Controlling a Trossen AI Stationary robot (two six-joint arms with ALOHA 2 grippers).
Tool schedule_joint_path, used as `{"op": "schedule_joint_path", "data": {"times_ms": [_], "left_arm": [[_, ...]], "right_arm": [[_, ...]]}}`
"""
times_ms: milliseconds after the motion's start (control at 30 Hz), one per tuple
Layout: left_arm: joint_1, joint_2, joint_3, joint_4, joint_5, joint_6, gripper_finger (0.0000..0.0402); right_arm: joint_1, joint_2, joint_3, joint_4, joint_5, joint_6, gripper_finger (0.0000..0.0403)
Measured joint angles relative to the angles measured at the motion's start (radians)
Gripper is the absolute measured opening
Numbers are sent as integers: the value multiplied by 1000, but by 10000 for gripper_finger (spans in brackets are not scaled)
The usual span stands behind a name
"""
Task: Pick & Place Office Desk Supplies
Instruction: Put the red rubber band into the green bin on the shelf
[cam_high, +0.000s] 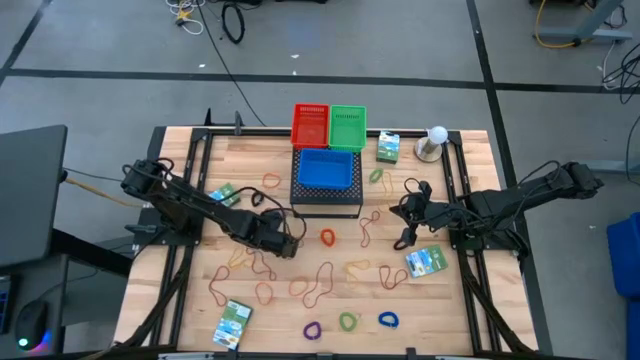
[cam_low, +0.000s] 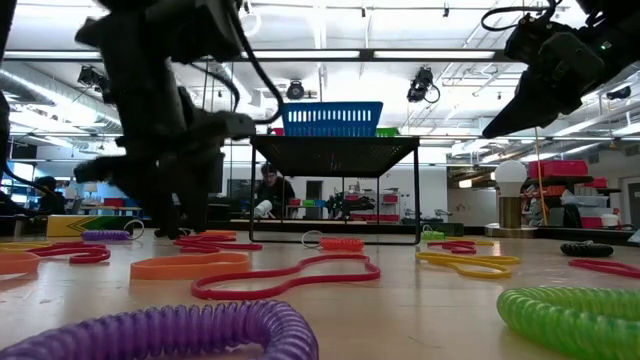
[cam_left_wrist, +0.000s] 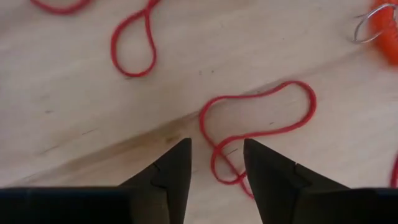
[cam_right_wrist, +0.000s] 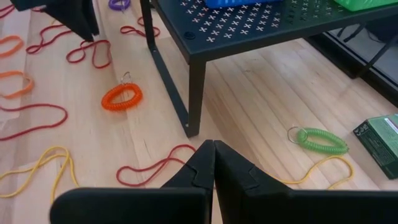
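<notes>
My left gripper (cam_high: 290, 243) is low over the table's middle left, its fingers open. In the left wrist view (cam_left_wrist: 217, 146) a thin red rubber band (cam_left_wrist: 261, 118) lies on the wood with its end between the fingertips. My right gripper (cam_high: 405, 222) hangs right of the black stand, shut and empty; the right wrist view (cam_right_wrist: 213, 144) shows it above a red band (cam_right_wrist: 155, 167). An orange coiled loop (cam_high: 328, 237) lies between the arms. Purple (cam_high: 313, 329), green (cam_high: 348, 322) and blue (cam_high: 388, 320) loops lie near the front edge. Green-white boxes (cam_high: 427, 261) (cam_high: 232, 323) (cam_high: 388, 147) lie around.
A black perforated stand (cam_high: 326, 198) holds a blue basket (cam_high: 326, 168); red (cam_high: 309, 125) and green (cam_high: 347, 127) baskets stand behind it. A white ball on a stand (cam_high: 437, 135) is at the back right. Another green coil (cam_right_wrist: 317, 140) lies by the stand. Many bands litter the wood.
</notes>
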Motion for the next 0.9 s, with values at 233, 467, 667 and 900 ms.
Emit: {"op": "schedule_joint_path", "data": {"times_ms": [233, 467, 667, 900], "left_arm": [[-4, -3, -39, 49, 12, -1, 124], [-10, -1, -41, 56, 21, 74, 42], [-36, -38, -7, 27, 26, 208, 5], [-119, -247, 26, -42, -142, 447, 4]], "right_arm": [[0, 0, 0, 11, 3, 3, 11], [0, 0, 0, 46, 32, 0, 11], [0, 0, 0, 53, 33, 10, 11], [0, 0, 0, 114, -2, 9, 11]]}}
